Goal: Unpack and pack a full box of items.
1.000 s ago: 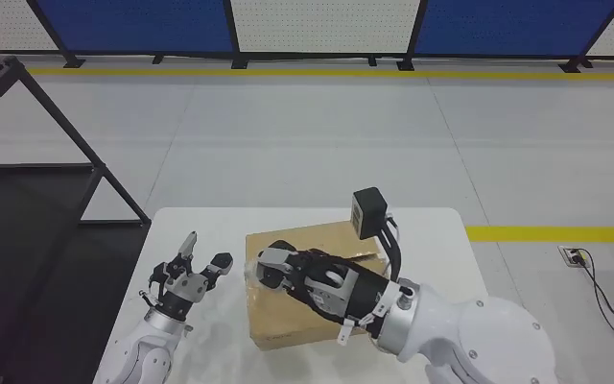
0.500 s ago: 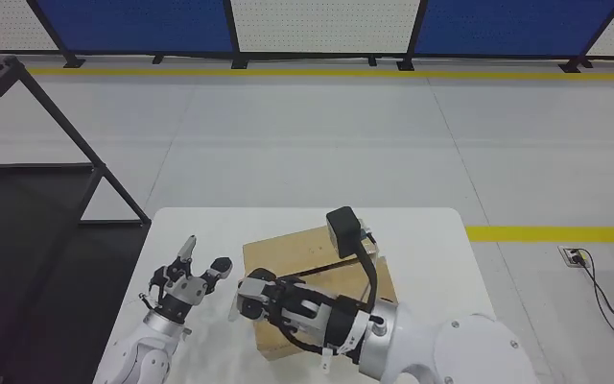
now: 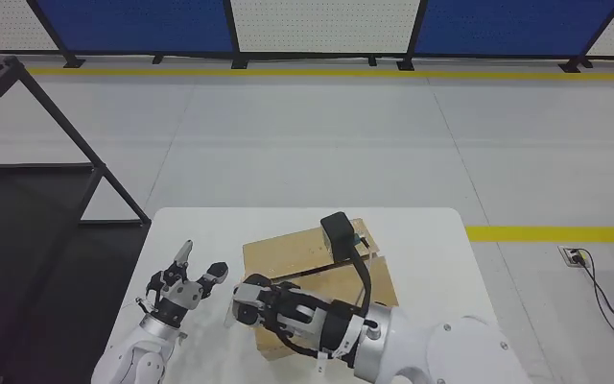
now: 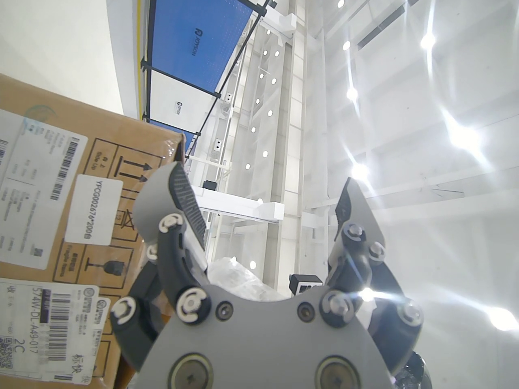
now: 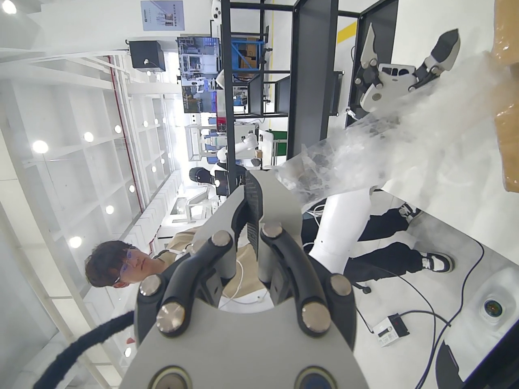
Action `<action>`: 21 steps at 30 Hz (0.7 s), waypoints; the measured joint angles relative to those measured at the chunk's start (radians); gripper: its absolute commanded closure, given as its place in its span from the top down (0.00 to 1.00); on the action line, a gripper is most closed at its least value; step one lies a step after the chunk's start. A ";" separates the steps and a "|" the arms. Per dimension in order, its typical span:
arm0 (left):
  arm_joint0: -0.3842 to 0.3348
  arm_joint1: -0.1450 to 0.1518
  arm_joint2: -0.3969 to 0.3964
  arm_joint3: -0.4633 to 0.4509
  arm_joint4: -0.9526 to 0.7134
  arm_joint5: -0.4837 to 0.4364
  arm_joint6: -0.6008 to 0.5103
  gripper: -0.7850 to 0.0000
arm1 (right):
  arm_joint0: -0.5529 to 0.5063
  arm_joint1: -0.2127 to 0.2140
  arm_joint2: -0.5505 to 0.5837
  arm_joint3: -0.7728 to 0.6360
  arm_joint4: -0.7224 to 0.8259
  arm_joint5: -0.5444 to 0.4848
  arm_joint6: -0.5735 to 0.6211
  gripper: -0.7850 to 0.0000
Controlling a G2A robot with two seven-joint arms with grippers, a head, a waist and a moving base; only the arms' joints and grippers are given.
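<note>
A brown cardboard box [image 3: 307, 255] with labels stands in the middle of the white table [image 3: 192, 230]; its labelled side [image 4: 61, 204] is close to my left gripper. My right gripper [image 3: 240, 307] hangs at the box's left edge, shut on a clear plastic bag [image 5: 365, 155] that stretches from its fingers [image 5: 253, 200] back to the box [image 5: 507, 34]. My left gripper [image 3: 200, 262] stands open just left of it, pointing up, nothing between its fingers [image 4: 184, 192]. The crumpled bag [image 4: 239, 281] shows behind the left gripper [image 4: 263, 182]. The left gripper [image 5: 405, 70] lies beyond the bag.
A black metal rack [image 3: 58, 144] stands off the table's left side. Bare tabletop lies left of and right of the box. The table's back edge is near the box.
My right gripper has moved from over the box top to its left edge, drawing the plastic bag along. The box has shifted slightly. The left gripper has hardly moved.
</note>
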 measured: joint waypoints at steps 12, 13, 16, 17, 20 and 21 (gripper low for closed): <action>-0.007 -0.003 -0.006 0.032 -0.022 -0.021 0.035 0.89 | 0.136 -0.043 -0.176 0.137 0.110 -0.079 -0.007 0.00; -0.007 -0.003 -0.008 0.034 -0.025 -0.021 0.036 0.89 | 0.149 -0.048 -0.187 0.151 0.120 -0.083 -0.011 0.00; -0.007 -0.003 -0.012 0.040 -0.033 -0.023 0.036 0.88 | 0.191 -0.063 -0.219 0.198 0.155 -0.092 -0.021 0.00; -0.007 -0.003 -0.013 0.041 -0.034 -0.024 0.035 0.88 | 0.201 -0.068 -0.228 0.211 0.168 -0.095 -0.022 0.00; -0.007 -0.003 -0.017 0.044 -0.040 -0.024 0.035 0.89 | 0.230 -0.084 -0.257 0.250 0.211 -0.107 -0.022 0.00; -0.006 -0.003 -0.017 0.046 -0.042 -0.024 0.034 0.89 | 0.240 -0.089 -0.269 0.263 0.226 -0.112 -0.022 0.00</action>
